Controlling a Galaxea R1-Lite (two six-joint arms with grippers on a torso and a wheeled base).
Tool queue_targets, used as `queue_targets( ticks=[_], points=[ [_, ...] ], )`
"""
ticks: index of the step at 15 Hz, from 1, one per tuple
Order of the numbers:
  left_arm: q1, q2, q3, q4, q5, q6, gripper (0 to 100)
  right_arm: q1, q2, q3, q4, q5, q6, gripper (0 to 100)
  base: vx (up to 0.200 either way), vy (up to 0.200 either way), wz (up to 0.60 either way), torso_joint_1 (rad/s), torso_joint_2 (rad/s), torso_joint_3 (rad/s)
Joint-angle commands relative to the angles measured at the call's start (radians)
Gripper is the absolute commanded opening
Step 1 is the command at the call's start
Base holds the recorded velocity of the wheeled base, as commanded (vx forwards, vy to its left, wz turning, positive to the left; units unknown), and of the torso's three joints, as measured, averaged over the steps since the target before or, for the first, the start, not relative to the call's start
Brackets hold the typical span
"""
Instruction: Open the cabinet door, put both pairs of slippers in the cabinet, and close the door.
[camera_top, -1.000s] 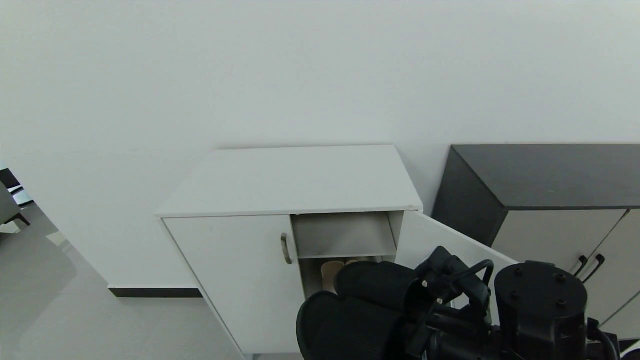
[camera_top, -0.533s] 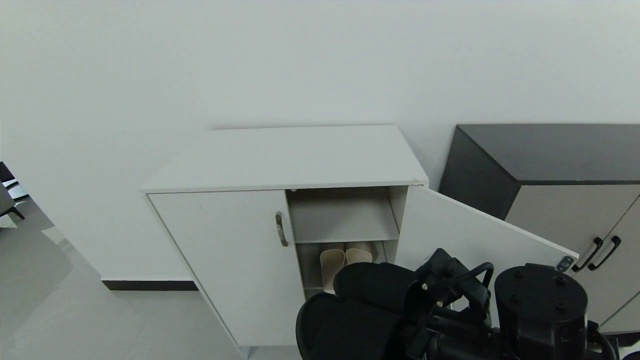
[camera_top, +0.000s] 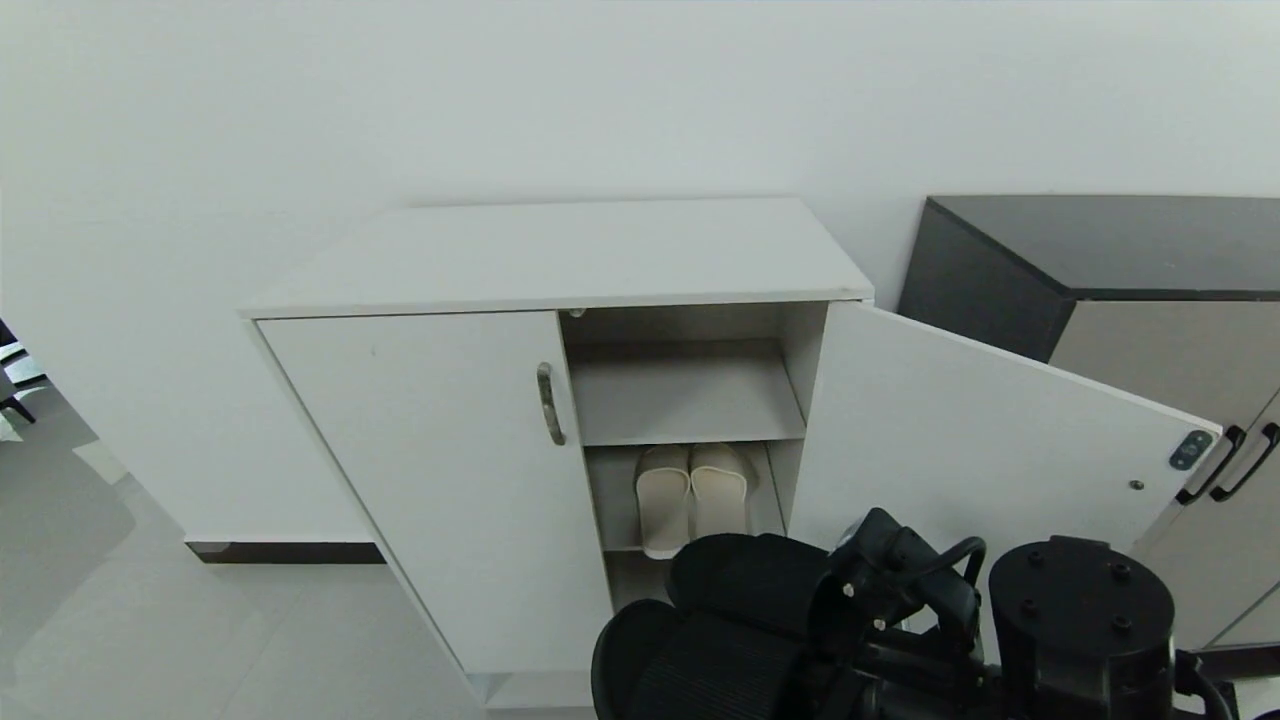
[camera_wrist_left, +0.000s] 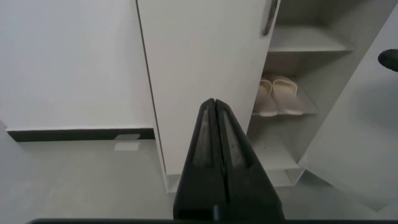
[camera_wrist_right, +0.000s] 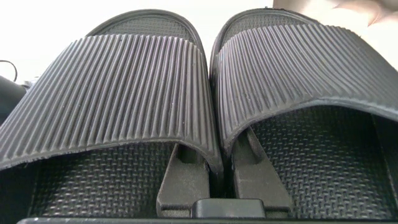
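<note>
The white cabinet (camera_top: 560, 255) stands against the wall with its right door (camera_top: 960, 420) swung open and its left door (camera_top: 430, 460) closed. A beige pair of slippers (camera_top: 690, 485) lies side by side on the middle shelf, also seen as beige slippers (camera_wrist_left: 280, 96) from the left wrist. My right gripper (camera_wrist_right: 217, 177) is shut on the inner edges of a black ribbed pair of slippers (camera_wrist_right: 149, 81), held together in front of the open compartment as black slippers (camera_top: 720, 610). My left gripper (camera_wrist_left: 216, 106) is shut and holds nothing, low before the closed left door.
A dark-topped cabinet (camera_top: 1100, 250) with black handles (camera_top: 1230, 465) stands close to the right, just behind the open door. Bare grey floor (camera_top: 150, 640) spreads to the left. The upper shelf (camera_top: 690, 400) is bare.
The head camera has shifted: the cabinet now sits higher and larger in the picture, showing more of its inside and the beige pair. The black slippers keep their place in the gripper.
</note>
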Motion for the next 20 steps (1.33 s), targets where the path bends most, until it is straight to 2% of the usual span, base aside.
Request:
queue_targets(
  ticks=[1, 14, 17, 20],
  points=[
    [-0.001, 0.0, 0.0, 0.0, 0.0, 0.0, 0, 0.0, 0.0, 0.003, -0.001, 0.006, 0.0, 0, 0.0, 0.0, 0.0, -0.198, 0.48, 0.286],
    [-0.001, 0.0, 0.0, 0.0, 0.0, -0.002, 0, 0.0, 0.011, 0.005, -0.001, 0.008, 0.0, 0, 0.0, 0.0, 0.0, -0.156, 0.45, 0.298],
    [0.001, 0.0, 0.0, 0.0, 0.0, -0.002, 0, 0.0, 0.04, 0.012, -0.041, 0.008, 0.0, 0, 0.0, 0.0, 0.0, -0.028, 0.12, 0.069],
    [-0.001, 0.0, 0.0, 0.0, 0.0, -0.002, 0, 0.013, 0.062, 0.041, -0.136, 0.001, -0.001, 0, 0.0, 0.0, 0.0, 0.0, 0.0, 0.0]
  ],
)
